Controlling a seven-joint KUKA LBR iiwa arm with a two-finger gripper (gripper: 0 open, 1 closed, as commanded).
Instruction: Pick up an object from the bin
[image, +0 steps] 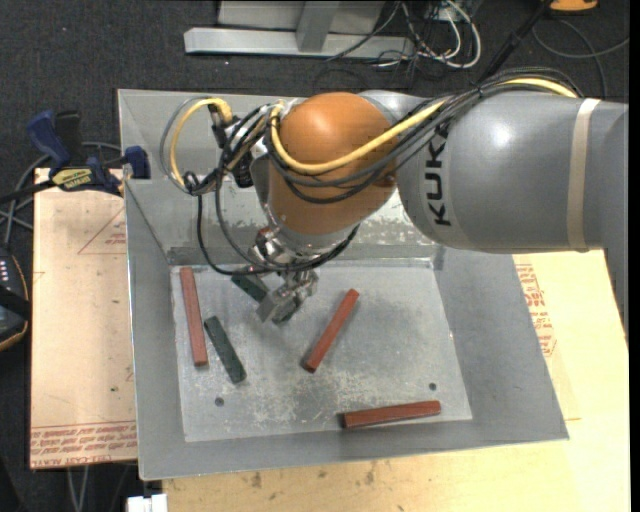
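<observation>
**Operator:** How far along is the pick?

**Observer:** Early, I judge. Your gripper (281, 298) hangs low over the far middle of the bin (452, 330), under the orange wrist cover (325, 150). Nothing looks lifted off the floor.

**Operator:** Is it open or closed on anything?

**Observer:** You'll have to take a "cannot tell" from me. The cover and cables crowd the tool, and I can't make out whether it is released or clenched. A small dark piece (248, 286) sits just left of the tip. It may be part of the tool or a loose thing, and I can't say which.

**Operator:** What lies closest?

**Observer:** The tilted red-brown bar (331, 329) lies just right of the gripper and a little nearer to you, flat on the floor and apart from the tool. The dark green bar (224, 349) lies to its left and nearer. Beside that, the long red-brown bar (193, 315) runs along the left side. Another red-brown bar (390, 413) lies well apart at the near edge.

**Operator:** So what's left to do?

**Observer:** Almost everything, as I read it. You have the approach made, but the grasp on one bar, the lift and the clearing of the bin walls are not yet done
</observation>
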